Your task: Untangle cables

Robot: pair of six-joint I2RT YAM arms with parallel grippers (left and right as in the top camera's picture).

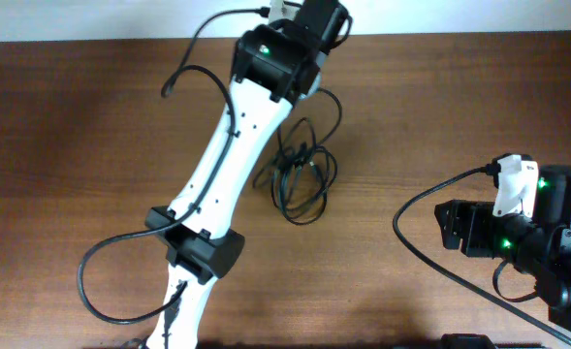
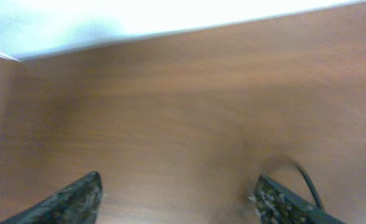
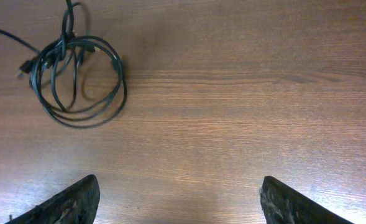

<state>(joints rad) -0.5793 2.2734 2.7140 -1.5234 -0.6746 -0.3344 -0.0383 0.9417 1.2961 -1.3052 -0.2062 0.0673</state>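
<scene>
One white left arm (image 1: pixel 232 145) crosses the table (image 1: pixel 91 145) on a diagonal, from the bottom edge left of centre up to the top centre of the overhead frame. Its upper part overlaps the top of the tangle of black cable (image 1: pixel 300 174). The arm's own wiring loops out beside it at the upper left and lower left. One darker right arm (image 1: pixel 547 233) sits at the lower right of the frame, well apart from the tangle, with bare wood between them.

There is one tangle, lying just right of centre. It is several loose loops gathered at a knot, with a plug end sticking out. How many separate cables are in it cannot be told.

In the left wrist view, the left gripper (image 2: pixel 176 196) has its fingers spread wide, one at each lower corner, with nothing between them. A single black strand (image 2: pixel 307 183) curves just beside the right-hand fingertip. The same view shows the table's far edge close by, running across the top of the frame with white beyond it.

The right gripper (image 3: pixel 179 205) is also spread apart and empty. In its view the tangle lies at the upper left, well clear of both fingertips (image 3: pixel 64 202). Open wood fills the far left of the overhead frame and the centre and right of the right wrist view.
</scene>
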